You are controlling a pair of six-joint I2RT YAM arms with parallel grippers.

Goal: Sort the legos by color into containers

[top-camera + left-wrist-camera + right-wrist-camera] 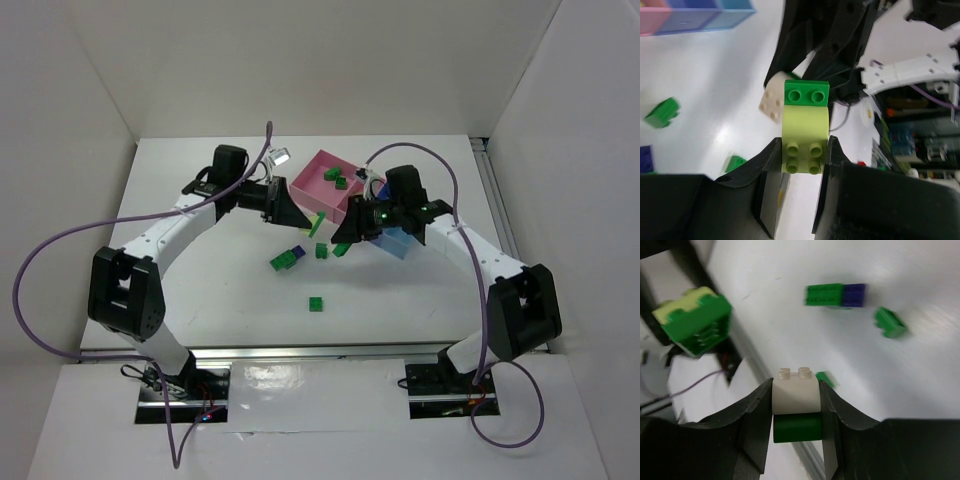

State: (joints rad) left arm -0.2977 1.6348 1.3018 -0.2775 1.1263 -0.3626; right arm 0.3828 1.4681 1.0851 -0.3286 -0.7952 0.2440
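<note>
Pale lime capped with green, a two-brick stack (805,120) sits at the centre of the left wrist view. The left gripper (804,149) has its jaws clamped on the sides of the lime part, and the green cap is at the far end. Just beyond the stack, up and to the left, a cream-white brick (771,104) shows against the black body of the right gripper (796,390).

In the right wrist view that gripper's jaws are pressed against the white brick. A dark green brick (797,427) is joined beneath it, also between the jaws.

In the overhead view the two grippers meet nose to nose above the table (200,290) at mid-frame. They are just below the large pink tray (312,192), which holds two green bricks (335,179). A blue tray (400,243) lies immediately right of the right gripper and is partly hidden by it.

Three pieces lie loose on the table:
- A green-and-dark-blue bar (287,259) is below and left of the grippers.
- A single green brick (320,250) is just right of the bar.
- Another green brick (316,302) lies alone, lower in the frame.

A row of tray edges (690,17), pink, blue and light blue, fills the upper left corner of the left wrist view.
</note>
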